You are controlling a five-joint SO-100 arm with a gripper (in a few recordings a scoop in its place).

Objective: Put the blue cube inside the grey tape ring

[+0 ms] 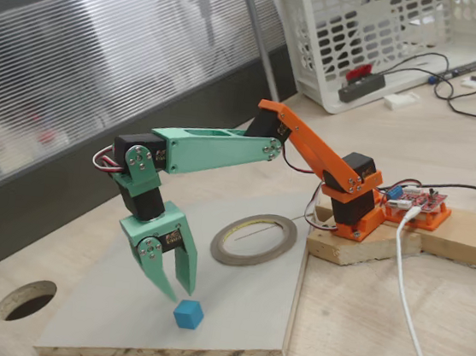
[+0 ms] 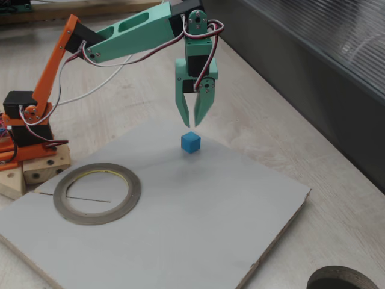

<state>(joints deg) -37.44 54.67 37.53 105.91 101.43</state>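
Observation:
The blue cube (image 1: pixel 189 314) (image 2: pixel 190 142) rests on a pale grey board (image 1: pixel 248 317) (image 2: pixel 180 229), near one of its edges. My green gripper (image 1: pixel 180 294) (image 2: pixel 192 124) points down and hovers just above the cube without touching it. Its fingers are slightly open in a narrow V, with nothing between them. The grey tape ring (image 1: pixel 246 260) (image 2: pixel 96 218) lies flat on the same board, nearer the arm's orange base. It is empty inside, and the cube sits well apart from it.
A round hole (image 1: pixel 26 300) (image 2: pixel 337 280) is cut in the table beside the board. The arm's base stands on wooden blocks (image 1: pixel 359 248) (image 2: pixel 36 171). A white cable (image 1: pixel 408 309) trails over the table, and a white basket (image 1: pixel 383 40) stands at the back. A dark wall panel (image 2: pixel 313 78) borders the table.

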